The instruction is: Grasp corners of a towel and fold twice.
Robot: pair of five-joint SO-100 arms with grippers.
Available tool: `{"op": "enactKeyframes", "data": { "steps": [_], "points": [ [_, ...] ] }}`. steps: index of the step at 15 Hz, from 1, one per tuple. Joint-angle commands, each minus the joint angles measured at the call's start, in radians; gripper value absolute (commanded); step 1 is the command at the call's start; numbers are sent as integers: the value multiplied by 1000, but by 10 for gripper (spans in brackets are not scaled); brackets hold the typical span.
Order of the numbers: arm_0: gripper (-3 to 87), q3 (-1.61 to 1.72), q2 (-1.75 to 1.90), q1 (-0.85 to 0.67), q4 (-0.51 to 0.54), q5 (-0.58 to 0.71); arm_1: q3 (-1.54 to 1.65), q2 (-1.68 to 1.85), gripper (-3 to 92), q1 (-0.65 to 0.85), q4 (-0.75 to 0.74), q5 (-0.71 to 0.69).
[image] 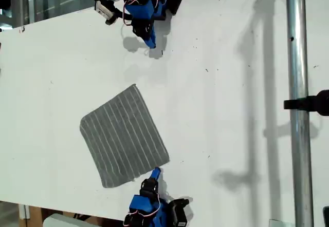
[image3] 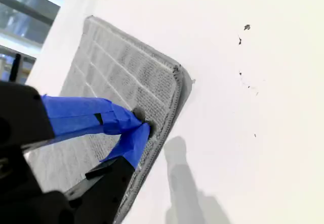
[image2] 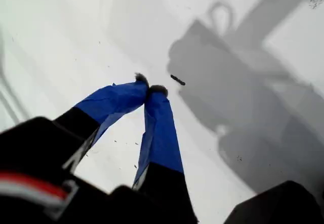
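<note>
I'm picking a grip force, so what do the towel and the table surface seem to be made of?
The towel looks like soft woven grey cloth, matte, with thin white stripes and a stitched hem visible in the second wrist view. The table seems a hard, smooth white board, perhaps laminate, faintly glossy: it shows crisp shadows and small dark specks.

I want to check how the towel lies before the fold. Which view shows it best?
The exterior view: the whole towel lies flat, all four corners visible. The second wrist view shows only part of it, with two corners, by my second gripper. The first wrist view shows none of it.
</note>
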Motion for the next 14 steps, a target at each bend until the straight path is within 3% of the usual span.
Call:
{"op": "enactKeyframes", "data": {
  "steps": [1, 11, 12, 14],
  "points": [
    [-26, 2, 5, -8, -20, -12, -9, 2, -2, -17, 11, -3],
    [-26, 2, 5, -2, -20, -17, -72, -8, -2, -23, 37, -21],
    [-26, 2, 5, -2, -20, -17, -127, -86, -2, 2, 15, -81],
    [-26, 2, 5, -2, -20, -17, -376, -476, -2, 112, -100, -327]
  ]
}}
